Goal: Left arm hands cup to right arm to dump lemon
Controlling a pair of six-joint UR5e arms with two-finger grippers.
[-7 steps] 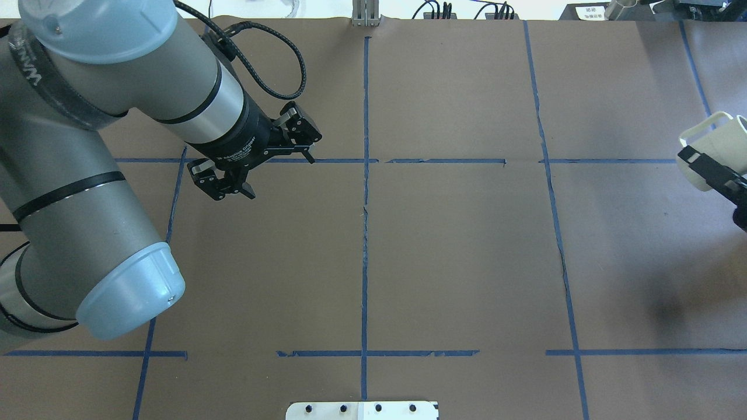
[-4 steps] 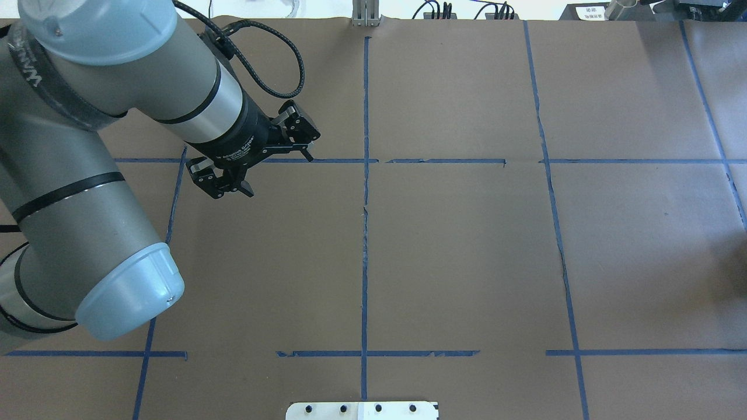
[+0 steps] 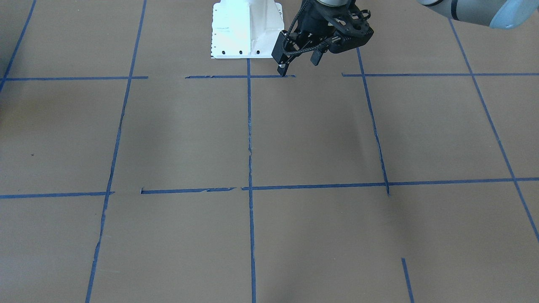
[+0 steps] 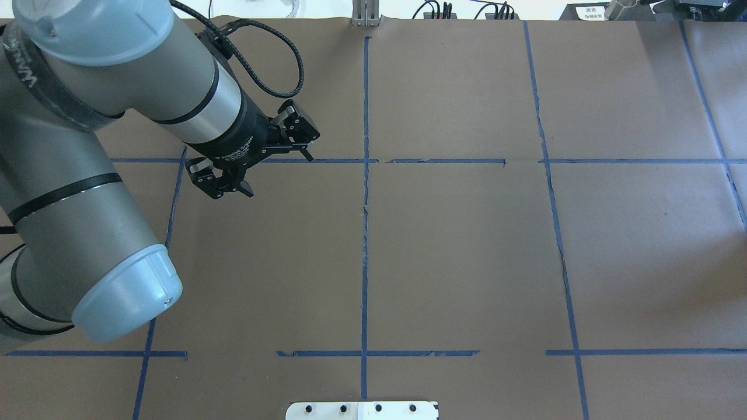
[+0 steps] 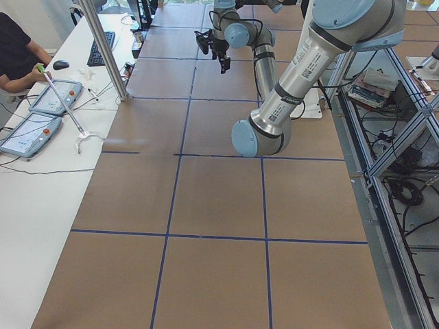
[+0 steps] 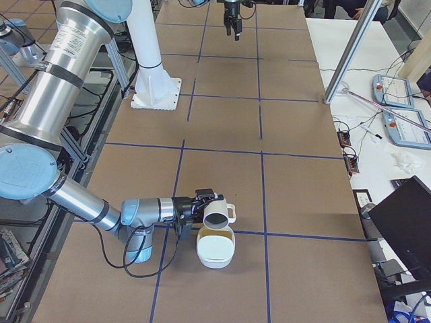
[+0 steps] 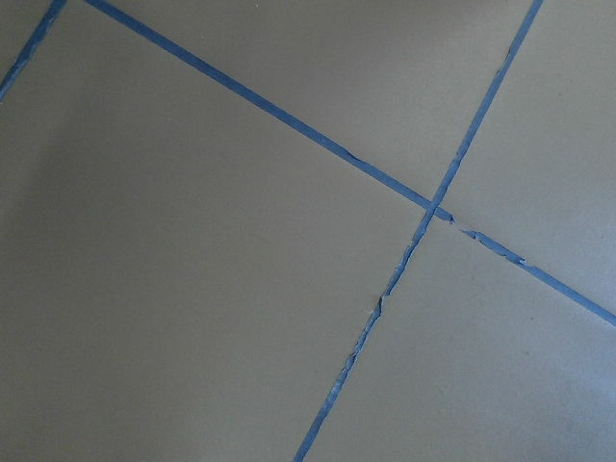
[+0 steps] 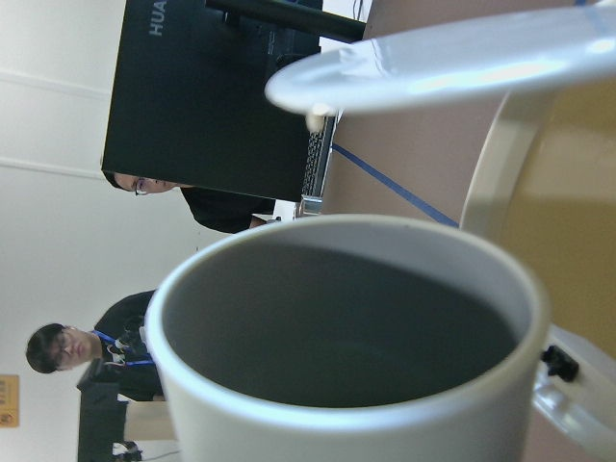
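Note:
The white cup (image 6: pixel 217 213) hangs tipped on its side over a white bowl (image 6: pixel 215 261) near the table's right end. My right gripper (image 6: pixel 203 205) is shut on the cup. In the right wrist view the cup (image 8: pixel 337 337) fills the frame; its grey inside looks bare, and the bowl's rim (image 8: pixel 433 63) lies beyond it. The lemon shows in no view. My left gripper (image 4: pixel 279 176) hovers open with nothing in it over the left half of the table, and shows again as the left gripper (image 3: pixel 299 65) near the base. The left wrist view holds only brown table and blue tape.
The white robot base (image 3: pixel 246 29) stands at the table's near edge. A desk with control pendants (image 5: pixel 41 113) and a seated person (image 5: pixel 17 58) runs along the far side. A metal post (image 6: pixel 347 54) and a black monitor (image 6: pixel 404 222) stand there too.
One second ago my right gripper held the cup at the overhead view's right edge; it has since moved out of that view. My left arm has barely shifted.

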